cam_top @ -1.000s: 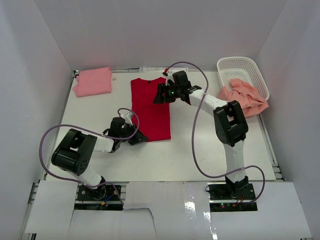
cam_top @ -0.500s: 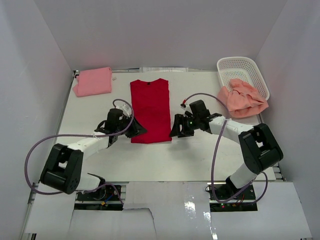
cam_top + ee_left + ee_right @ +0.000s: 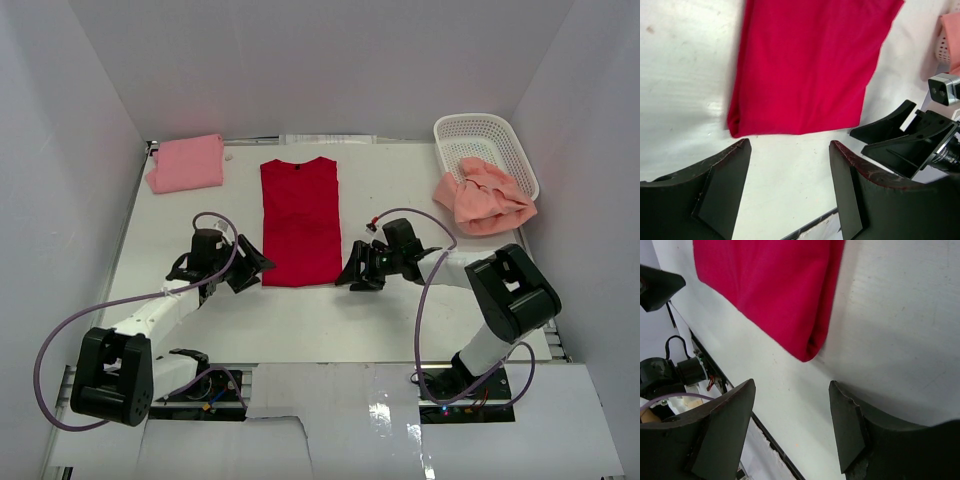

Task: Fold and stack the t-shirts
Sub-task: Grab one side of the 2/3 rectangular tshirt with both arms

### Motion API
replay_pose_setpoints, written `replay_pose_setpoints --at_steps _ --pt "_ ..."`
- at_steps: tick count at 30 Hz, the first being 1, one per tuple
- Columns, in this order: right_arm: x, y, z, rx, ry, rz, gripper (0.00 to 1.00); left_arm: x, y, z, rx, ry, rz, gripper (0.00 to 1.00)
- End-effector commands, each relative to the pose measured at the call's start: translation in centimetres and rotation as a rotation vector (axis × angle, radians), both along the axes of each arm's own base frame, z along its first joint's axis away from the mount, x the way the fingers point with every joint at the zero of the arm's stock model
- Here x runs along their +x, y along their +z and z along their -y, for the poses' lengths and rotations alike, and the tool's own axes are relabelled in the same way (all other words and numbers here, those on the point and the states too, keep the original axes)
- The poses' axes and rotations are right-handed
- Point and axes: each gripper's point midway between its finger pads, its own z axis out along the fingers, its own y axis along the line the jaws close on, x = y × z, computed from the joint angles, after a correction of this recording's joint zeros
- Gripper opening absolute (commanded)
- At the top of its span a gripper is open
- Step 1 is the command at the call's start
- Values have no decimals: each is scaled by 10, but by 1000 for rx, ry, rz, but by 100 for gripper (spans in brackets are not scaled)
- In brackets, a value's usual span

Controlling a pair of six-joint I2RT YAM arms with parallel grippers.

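Jaws of the left gripper (image 3: 790,145) stand apart with nothing between them but bare white worktop (image 3: 330,320), and the near left corner of the red t-shirt (image 3: 300,222) lies just beyond its tips. The right gripper (image 3: 792,385) is likewise spread and empty, low over the worktop just beside the shirt's near right corner, where the wrist view shows a rolled, doubled edge of cloth. The two grippers face each other across the hem, touching nothing. The red t-shirt lies flat in the middle of the worktop as a long narrow strip, sleeves tucked in, collar toward the far edge and hem toward the near edge. A pink t-shirt (image 3: 187,163) sits folded into a compact block at the far left corner. A salmon-peach t-shirt (image 3: 482,196) lies crumpled toward the far right corner, spilling over the near rim of a white lattice basket (image 3: 487,135). The step in hand looks like the crosswise fold of the red shirt: the side folds appear done, the halving is not yet made. The next move probably calls for each gripper to close on its own hem corner, catching every layer there. Both would then lift and carry the hem toward the collar at an even pace, so the strip stays square. The loose rolled edge on the right may slip out if it is pinched too shallowly.
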Motion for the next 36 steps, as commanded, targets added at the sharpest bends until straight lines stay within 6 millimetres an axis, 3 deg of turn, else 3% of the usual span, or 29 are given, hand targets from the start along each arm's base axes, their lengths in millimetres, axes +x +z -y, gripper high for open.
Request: replay_pose_setpoints --at_steps 1,12,22,25,32,36 --pt "5 0 -12 76 -20 -17 67 -5 -4 -1 -37 23 -36 74" --pt "21 -26 -13 18 -66 -9 64 -9 -11 -8 -46 63 -60 74" --pt "28 -37 -8 -38 -89 11 51 -11 -19 -12 -40 74 -80 74" --pt "29 -39 -7 -46 -94 11 39 -12 -22 -13 -36 74 -86 73" --pt "38 -38 -7 -83 -83 59 28 -16 -39 -15 -32 88 -123 73" --pt "42 -34 -7 -99 -82 83 8 -15 -48 -17 -20 97 -127 72"
